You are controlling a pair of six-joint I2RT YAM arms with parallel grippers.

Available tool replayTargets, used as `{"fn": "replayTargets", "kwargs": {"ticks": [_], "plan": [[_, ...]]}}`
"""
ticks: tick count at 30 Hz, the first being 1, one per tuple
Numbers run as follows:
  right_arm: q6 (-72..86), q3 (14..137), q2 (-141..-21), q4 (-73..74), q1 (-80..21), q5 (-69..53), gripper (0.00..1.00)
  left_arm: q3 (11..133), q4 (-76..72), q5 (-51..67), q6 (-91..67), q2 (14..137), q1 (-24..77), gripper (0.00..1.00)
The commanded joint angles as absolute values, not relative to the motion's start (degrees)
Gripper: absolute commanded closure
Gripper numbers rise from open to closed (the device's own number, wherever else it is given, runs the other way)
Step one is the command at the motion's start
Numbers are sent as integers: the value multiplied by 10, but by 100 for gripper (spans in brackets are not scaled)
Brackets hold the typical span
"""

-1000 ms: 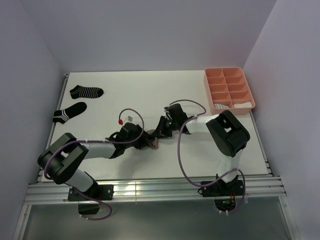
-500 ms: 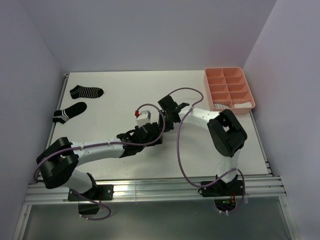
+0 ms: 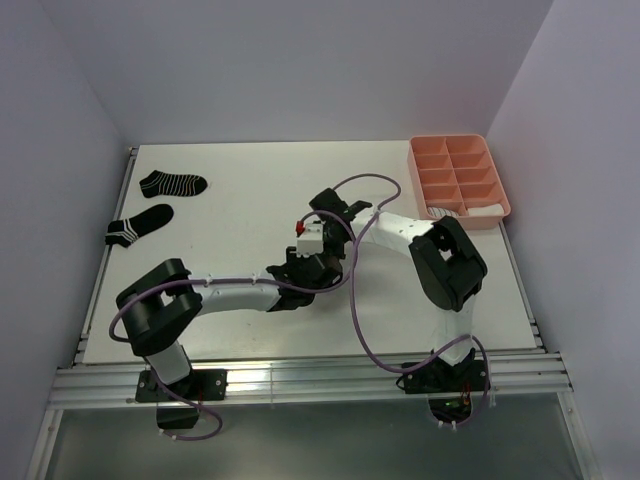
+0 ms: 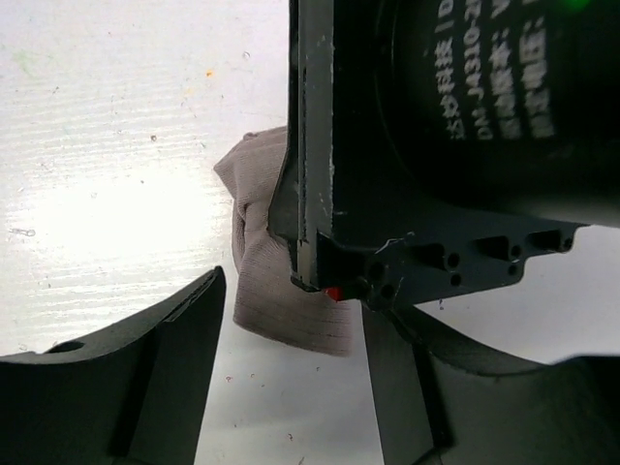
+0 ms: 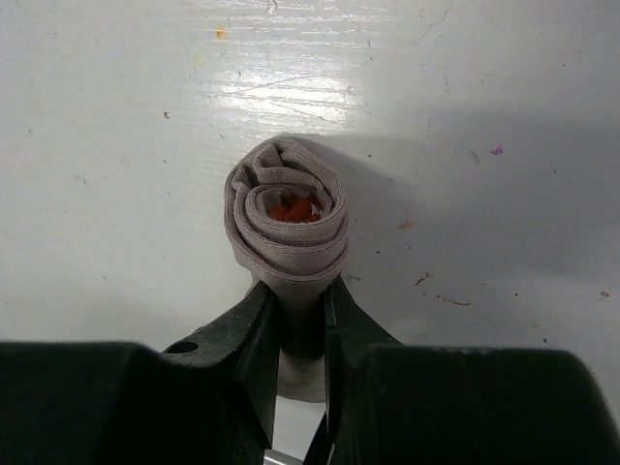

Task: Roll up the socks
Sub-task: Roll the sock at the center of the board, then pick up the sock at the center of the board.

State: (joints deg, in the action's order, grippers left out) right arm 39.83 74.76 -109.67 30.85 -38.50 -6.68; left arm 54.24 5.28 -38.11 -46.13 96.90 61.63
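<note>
- Top external view, largest thing first: one white table (image 3: 250,190), walled by pale panels on three sides.
- Two arms, bases at the near edge. Left arm (image 3: 235,290) stretched low across the table toward the middle. Right arm (image 3: 395,228) bent back leftward to meet it. Wrists crowded together at mid-table.
- Two purple cables, one looping along the left arm (image 3: 240,282) and one hanging in a long loop from the right (image 3: 355,300).
- One pink tray (image 3: 412,170) at the far right corner, split into two columns of small compartments, with rows too small to count surely. Two pale bundles in the nearest row: a thin-striped sock (image 3: 438,211) in the left compartment and a plain white sock (image 3: 482,210) in the right.
- Two grippers.
  - Left gripper (image 4: 295,305): jaws spread wide, flanking the taupe sock (image 4: 262,291) without clamping it. A sliver of table visible between one finger and the cloth. Far side masked by the right gripper's body.
  - Right gripper (image 5: 302,315): pinched tight on the tail of that same sock, both fingers pressed into the cloth.
- Two black white-striped socks at the far left, flat and unrolled, well apart from both arms. Farther sock (image 3: 172,184) near the back edge, nearer sock (image 3: 140,224) just below it.
- One taupe sock, at mid-table, wound into a tight spiral with its open end facing the right wrist camera. Hidden beneath the wrists from above.
- One spot of red (image 5: 295,208) at the spiral's core.
</note>
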Motion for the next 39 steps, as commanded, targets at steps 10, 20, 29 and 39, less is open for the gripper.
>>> {"fn": "replayTargets", "kwargs": {"ticks": [10, 20, 29, 39], "plan": [[417, 746, -1120, 342, -395, -95, 97, 542, 55, -386, -480, 1012, 640, 66], [442, 678, -1046, 218, -365, -163, 61, 461, 74, -349, -555, 977, 637, 67], [456, 557, -983, 77, -357, -185, 32, 364, 21, -290, -608, 905, 604, 65], [454, 498, -1014, -39, -358, -238, 26, 326, 5, -251, -632, 889, 577, 62]]}}
